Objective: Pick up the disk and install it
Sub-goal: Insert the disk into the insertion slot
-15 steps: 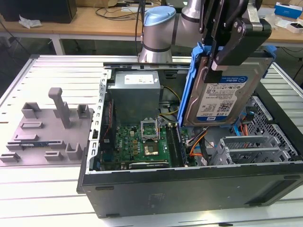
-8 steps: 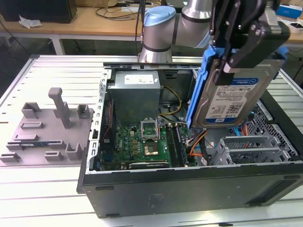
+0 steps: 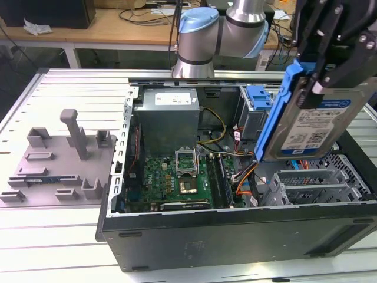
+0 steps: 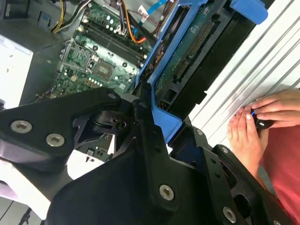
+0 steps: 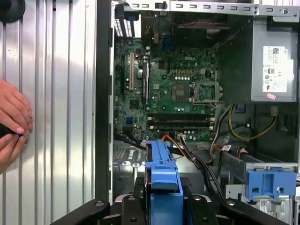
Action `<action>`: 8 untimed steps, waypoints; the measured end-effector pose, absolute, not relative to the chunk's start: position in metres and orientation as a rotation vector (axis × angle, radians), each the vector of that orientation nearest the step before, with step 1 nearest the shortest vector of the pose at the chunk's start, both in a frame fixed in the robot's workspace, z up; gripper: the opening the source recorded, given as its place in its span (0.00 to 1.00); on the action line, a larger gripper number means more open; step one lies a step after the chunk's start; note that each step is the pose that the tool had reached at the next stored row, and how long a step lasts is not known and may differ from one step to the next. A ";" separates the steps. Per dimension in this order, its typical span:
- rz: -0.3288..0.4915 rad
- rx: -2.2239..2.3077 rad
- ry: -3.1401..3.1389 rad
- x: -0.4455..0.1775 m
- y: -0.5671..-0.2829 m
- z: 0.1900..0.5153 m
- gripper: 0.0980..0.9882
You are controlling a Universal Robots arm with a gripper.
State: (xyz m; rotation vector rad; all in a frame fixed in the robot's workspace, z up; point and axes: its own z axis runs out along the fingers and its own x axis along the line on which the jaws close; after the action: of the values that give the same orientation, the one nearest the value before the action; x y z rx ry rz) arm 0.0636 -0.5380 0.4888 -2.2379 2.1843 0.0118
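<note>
Disk (image 3: 315, 127) in hand (image 3: 323, 75), long axis steeply tilted

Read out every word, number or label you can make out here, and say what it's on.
No text here can be read reliably.
Disk, white-and-blue label: print too small to read.
Power supply, white sticker: print too small to read.
Motherboard, board markings: too small to read.
</note>
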 end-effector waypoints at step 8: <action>0.012 -2.243 2.179 0.089 -0.539 0.487 0.30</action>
State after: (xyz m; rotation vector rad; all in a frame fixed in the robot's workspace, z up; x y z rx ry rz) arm 0.0889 -0.5389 0.4873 -2.2428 2.1793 0.0118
